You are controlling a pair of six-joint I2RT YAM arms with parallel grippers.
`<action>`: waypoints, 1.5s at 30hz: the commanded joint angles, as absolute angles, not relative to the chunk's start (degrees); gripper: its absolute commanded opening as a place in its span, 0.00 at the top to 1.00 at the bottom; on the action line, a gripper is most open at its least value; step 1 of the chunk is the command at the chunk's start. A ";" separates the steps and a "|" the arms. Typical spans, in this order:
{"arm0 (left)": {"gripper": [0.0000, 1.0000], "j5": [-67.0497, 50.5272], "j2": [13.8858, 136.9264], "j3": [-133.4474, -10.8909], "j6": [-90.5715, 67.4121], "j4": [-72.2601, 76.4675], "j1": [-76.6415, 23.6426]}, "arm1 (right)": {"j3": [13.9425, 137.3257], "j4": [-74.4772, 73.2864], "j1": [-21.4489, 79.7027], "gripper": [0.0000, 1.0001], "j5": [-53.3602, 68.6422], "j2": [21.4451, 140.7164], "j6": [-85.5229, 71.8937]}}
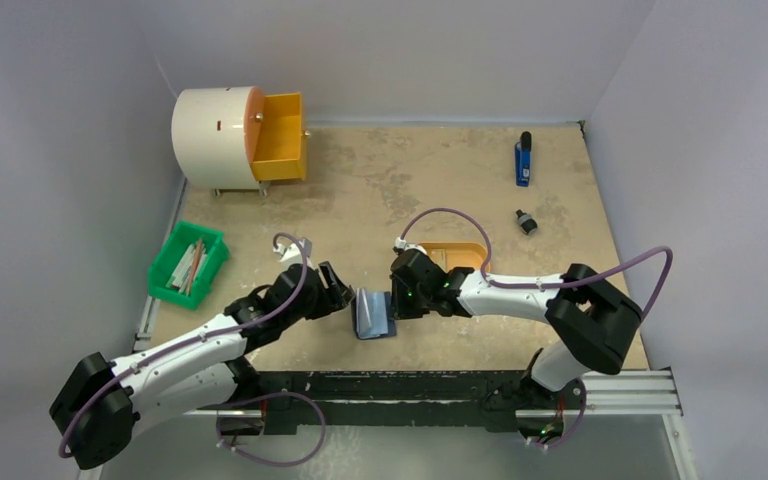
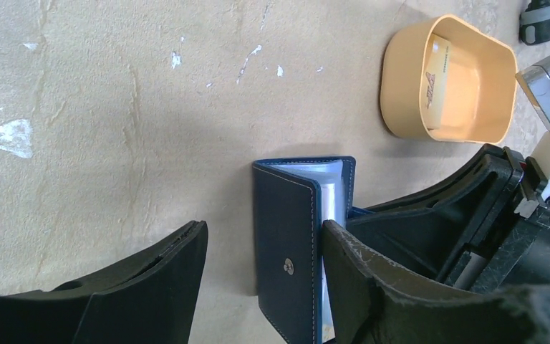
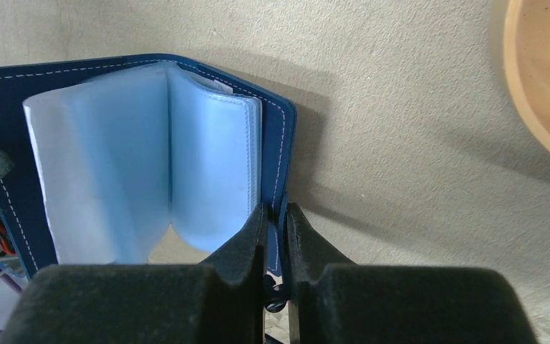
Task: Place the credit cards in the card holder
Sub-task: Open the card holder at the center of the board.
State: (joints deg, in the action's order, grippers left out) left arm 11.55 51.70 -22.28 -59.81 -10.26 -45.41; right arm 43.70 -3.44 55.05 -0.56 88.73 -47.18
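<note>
Top external view: the two arms meet over the near middle of the scuffed tan table (image 1: 380, 190). Between them sits the navy-blue folding card holder (image 1: 373, 315), partly opened like a book.

The right gripper (image 3: 276, 215) is clamped tight on one navy cover, its black jaws pinching the stitched edge. In the right wrist view the pale blue clear sleeves fan out to the left of that cover.

The left gripper (image 2: 265, 229) has its jaws apart and straddles the other cover, the one with the small metal snap. One finger (image 2: 358, 272) sits right against that cover's inner side. The other is off on the far side, with bare table showing between it and the cover.

Just beyond the card holder lies the orange oval plastic tray (image 2: 401, 86). A pale whitish card (image 2: 435, 79) with some print leans on edge inside it.

Far to the left sits a green plastic bin (image 1: 160, 280) of long sticks. In the back left corner is a white drum (image 1: 210, 135) with an orange drawer (image 1: 280, 150) pulled out.
</note>
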 commanded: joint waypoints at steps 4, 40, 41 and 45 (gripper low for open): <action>0.42 10.63 52.78 -23.10 -59.32 -7.93 -45.26 | 42.98 -3.30 54.84 1.00 -2.02 86.29 -47.55; 0.46 -1.16 56.97 -30.68 -57.75 -0.96 -45.43 | 45.57 -1.24 55.46 1.00 -3.18 83.23 -43.64; 0.46 -1.64 57.51 -30.28 -57.57 -0.89 -45.51 | 45.51 -1.03 55.47 1.00 -3.07 83.11 -43.56; 0.42 -1.10 60.46 -30.13 -55.48 -1.65 -46.08 | 45.61 -0.49 55.68 1.00 -2.81 82.87 -43.35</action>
